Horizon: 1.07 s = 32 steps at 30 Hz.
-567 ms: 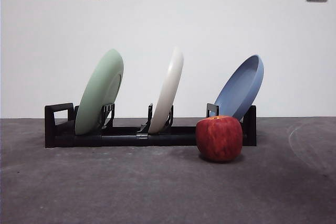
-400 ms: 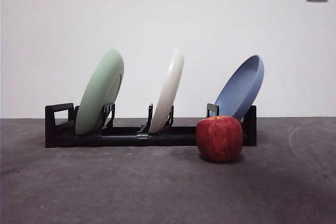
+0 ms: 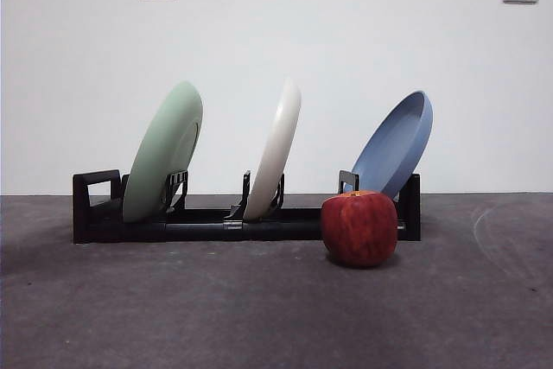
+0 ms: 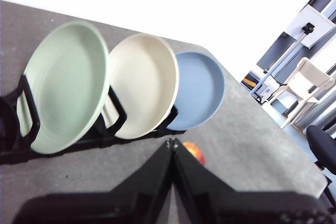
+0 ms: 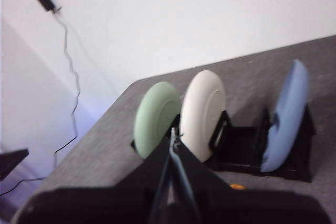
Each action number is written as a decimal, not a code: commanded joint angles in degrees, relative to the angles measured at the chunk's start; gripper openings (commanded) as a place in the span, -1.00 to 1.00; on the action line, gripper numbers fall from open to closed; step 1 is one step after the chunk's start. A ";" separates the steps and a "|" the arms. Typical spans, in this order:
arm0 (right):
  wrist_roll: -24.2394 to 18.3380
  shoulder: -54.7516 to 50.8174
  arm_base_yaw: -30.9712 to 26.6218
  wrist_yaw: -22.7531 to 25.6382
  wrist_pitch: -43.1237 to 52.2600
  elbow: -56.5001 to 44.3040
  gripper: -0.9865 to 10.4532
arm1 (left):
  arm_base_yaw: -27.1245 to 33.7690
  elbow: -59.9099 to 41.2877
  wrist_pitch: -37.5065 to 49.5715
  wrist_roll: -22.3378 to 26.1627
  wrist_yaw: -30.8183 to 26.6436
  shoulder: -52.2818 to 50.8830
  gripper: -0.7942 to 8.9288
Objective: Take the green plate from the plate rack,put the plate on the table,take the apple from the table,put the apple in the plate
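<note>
The green plate (image 3: 164, 151) leans upright in the leftmost slot of the black plate rack (image 3: 216, 224); it shows too in the left wrist view (image 4: 63, 85) and the right wrist view (image 5: 156, 116). The red apple (image 3: 359, 227) rests on the dark grey table (image 3: 259, 308) just in front of the rack's right end; a sliver of the apple (image 4: 194, 152) peeks past my left jaws. My left gripper (image 4: 171, 142) hangs shut, above and short of the rack. My right gripper (image 5: 173, 134) is shut too, well back from the plates. Neither arm appears in the front view.
A cream-white plate (image 3: 276, 151) stands in the rack's middle slot and a blue plate (image 3: 396, 146) leans at its right end, behind the apple. A white wall with two sockets rises behind. The table's far edge (image 4: 273, 124) drops off beyond the blue plate.
The front picture has shifted a pixel or two; the plates, rack and apple stand as before.
</note>
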 commanded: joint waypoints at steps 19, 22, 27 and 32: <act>-8.35 25.31 18.64 9.90 -22.10 27.91 0.07 | -10.54 42.10 -26.34 14.88 -3.13 32.41 0.04; -8.35 27.15 21.14 11.30 -22.10 29.70 0.07 | -12.61 42.91 -25.68 14.86 -8.39 36.85 0.04; -8.35 29.18 23.43 13.09 -21.94 31.91 0.06 | -13.90 43.01 -21.68 14.78 -14.34 44.35 0.03; -8.33 30.45 24.11 13.35 -22.10 32.15 0.05 | -14.14 43.01 -16.20 14.21 -15.04 50.58 0.03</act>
